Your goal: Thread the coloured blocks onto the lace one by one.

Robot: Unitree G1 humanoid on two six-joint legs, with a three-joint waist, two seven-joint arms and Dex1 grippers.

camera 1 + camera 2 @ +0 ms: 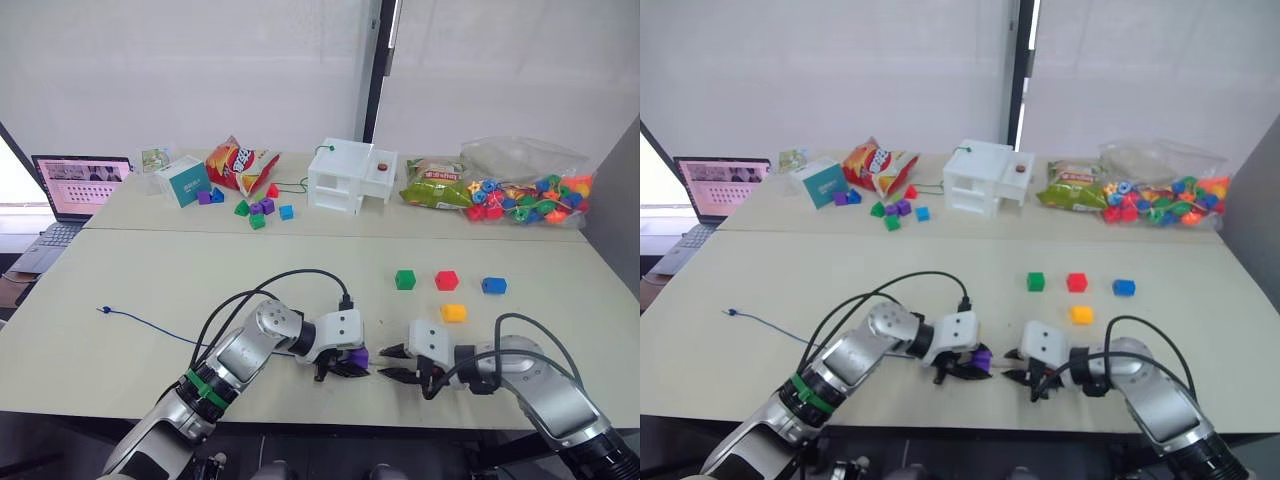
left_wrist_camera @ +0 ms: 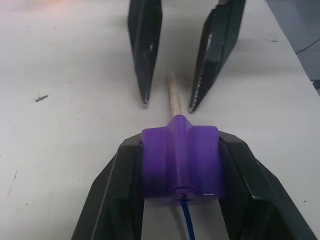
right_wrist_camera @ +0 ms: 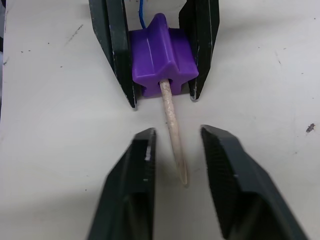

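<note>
My left gripper (image 1: 348, 364) is shut on the purple block (image 2: 180, 162) near the table's front edge. The lace's pale stiff tip (image 3: 172, 127) pokes out through the block toward my right gripper (image 3: 177, 132), which stands open with the tip between its fingers, not touching it. The dark blue lace (image 1: 150, 324) trails left across the table to a knotted end (image 1: 103, 310). The green block (image 1: 404, 279), red block (image 1: 446, 280) and blue block (image 1: 493, 285) lie in a row behind, with the yellow block (image 1: 453, 313) just in front of them.
At the back stand a laptop (image 1: 80, 185), a teal box (image 1: 183, 182), snack bags (image 1: 240, 165), several small mixed blocks (image 1: 255, 208), a white box (image 1: 350, 175) and a clear bag of beads (image 1: 525, 195). The table's front edge (image 1: 300, 415) lies close below both grippers.
</note>
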